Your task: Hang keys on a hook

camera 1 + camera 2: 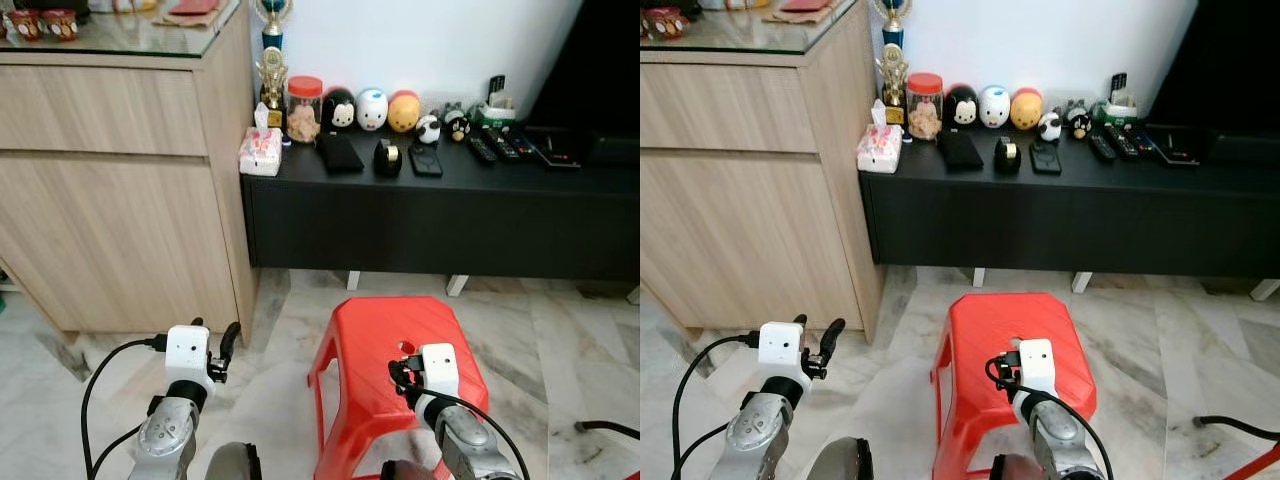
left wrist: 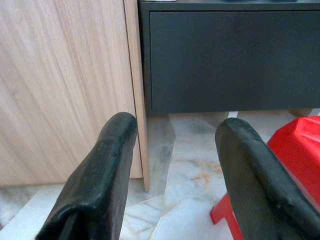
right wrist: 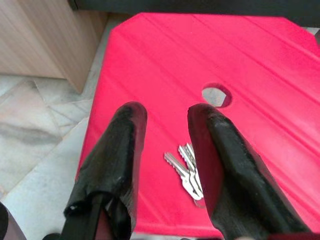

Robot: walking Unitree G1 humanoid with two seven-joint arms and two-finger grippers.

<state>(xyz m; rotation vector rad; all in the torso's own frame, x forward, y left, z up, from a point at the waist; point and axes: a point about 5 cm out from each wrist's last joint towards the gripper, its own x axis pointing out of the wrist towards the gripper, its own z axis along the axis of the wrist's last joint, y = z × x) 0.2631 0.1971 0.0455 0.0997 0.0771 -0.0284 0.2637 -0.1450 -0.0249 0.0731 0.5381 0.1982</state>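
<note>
While two keys (image 3: 186, 172) lie on one stool (image 3: 280, 75), the right hand (image 3: 167, 120) gapes.

A: How much of the keys (image 3: 186, 172) can you see on the red stool (image 3: 260, 65)?

B: The blades and part of the heads. The rest is hidden behind a finger of the right hand (image 3: 167, 127).

A: And the stool itself?

B: Its near edge and legs are cut off. The small items on the black desk (image 1: 520, 170) behind the stool are clear enough to identify.

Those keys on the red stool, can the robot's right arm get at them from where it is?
Probably yes. The right gripper hangs open just above the red stool, the keys lying flat between its fingers with one finger partly hiding them.
</note>
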